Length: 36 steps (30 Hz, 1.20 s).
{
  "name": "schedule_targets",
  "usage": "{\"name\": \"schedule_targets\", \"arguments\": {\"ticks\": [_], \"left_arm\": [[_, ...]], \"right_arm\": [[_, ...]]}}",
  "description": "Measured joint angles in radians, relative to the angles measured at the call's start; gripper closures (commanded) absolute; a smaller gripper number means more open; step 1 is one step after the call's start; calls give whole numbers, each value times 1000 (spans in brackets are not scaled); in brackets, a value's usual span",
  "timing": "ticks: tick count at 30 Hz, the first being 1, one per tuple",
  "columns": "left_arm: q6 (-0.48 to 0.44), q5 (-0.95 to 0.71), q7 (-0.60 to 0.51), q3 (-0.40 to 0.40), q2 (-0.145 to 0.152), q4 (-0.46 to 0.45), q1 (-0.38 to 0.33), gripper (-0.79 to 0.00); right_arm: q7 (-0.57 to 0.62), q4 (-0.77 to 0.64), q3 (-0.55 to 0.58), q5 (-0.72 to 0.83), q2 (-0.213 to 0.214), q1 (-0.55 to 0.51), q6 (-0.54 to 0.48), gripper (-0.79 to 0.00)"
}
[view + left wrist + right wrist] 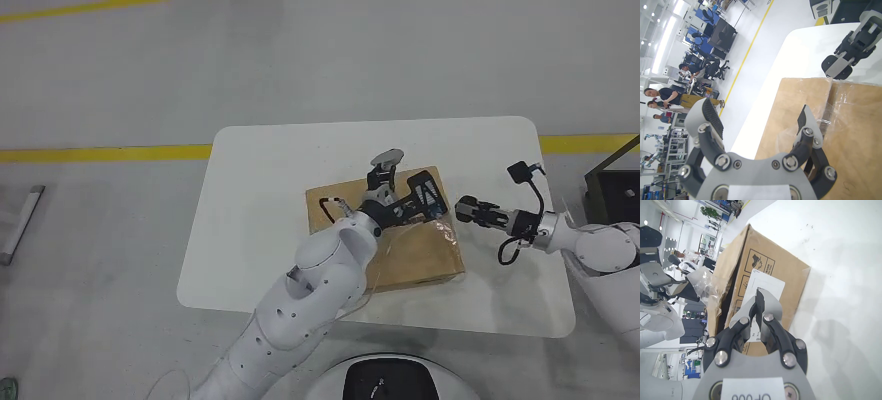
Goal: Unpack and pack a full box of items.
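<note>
**While Checking the Box and Both Tools**

While surveying from above, finding the cardboard box (420, 255) lying flat near the middle of the white table (260, 200). Noting clear plastic film (848, 106) wrinkling across the box top and bunching up along one edge. Seeing, from the right wrist, the top flap (727, 262) lifting slightly off the side wall and leaving a dark gap beneath. Recording a white label (770, 283) sticking to that same side wall.

Finding the left tool (755, 106) hanging over the box top close to one edge, spreading wide and gripping nothing. Finding the right tool (758, 294) sitting low just beside the labelled side, pinching narrow with fingertips nearly meeting and nothing seen between them. Being unable to tell whether touching the cardboard. Noting the two tools standing apart, the right one pointing toward the box, the left one toward the table's far edge.
</note>
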Motion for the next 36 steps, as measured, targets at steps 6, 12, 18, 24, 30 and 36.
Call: {"name": "schedule_targets", "arguments": {"ticks": [6, 12, 18, 24, 30, 36], "left_arm": [[14, -64, -47, -78, 3, -91, 43, -785], [41, -137, -107, -173, 9, -186, 100, -785], [66, -172, -188, -274, 21, -259, 186, -785], [75, -240, -268, -383, 33, -315, 290, -785], [88, -241, -299, -450, 42, -356, 357, -785], [92, -237, -285, -464, 44, -359, 368, -785]], "right_arm": [[32, -105, 93, 22, 21, -38, -26, -308], [50, -290, 132, -103, 36, -97, -86, -385], [-41, -465, 125, -304, 37, -149, -113, -533], [-100, -622, 104, -515, 37, -190, -85, -785], [-138, -728, 63, -741, 34, -216, -26, -785], [-169, -747, -15, -894, 24, -197, 61, -613]]}}
